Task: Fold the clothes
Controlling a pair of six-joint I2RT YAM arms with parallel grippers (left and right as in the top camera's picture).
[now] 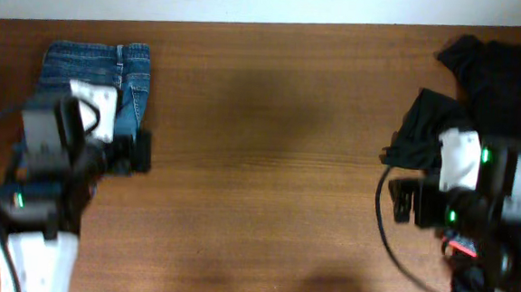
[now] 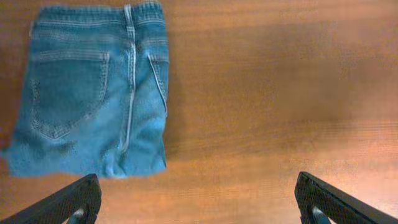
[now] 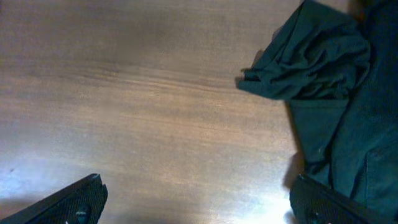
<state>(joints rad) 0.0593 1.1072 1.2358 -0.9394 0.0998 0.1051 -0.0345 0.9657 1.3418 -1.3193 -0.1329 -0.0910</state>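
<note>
Left wrist: left tool (image 2: 198, 186) hangs open beside folded jeans (image 2: 93, 93).

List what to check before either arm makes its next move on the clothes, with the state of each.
1. Left gripper open and holding nothing: ok.
2. Right gripper open and holding nothing: ok.
3. Jeans folded into a compact stack, flat on the table: ok.
4. Jeans clear of the left gripper's fingers: ok, the fingers are well above them.
5. Dark garments on the right side folded: not ok, they lie crumpled.
6. Number of pieces in the dark heap: cannot tell.
</note>
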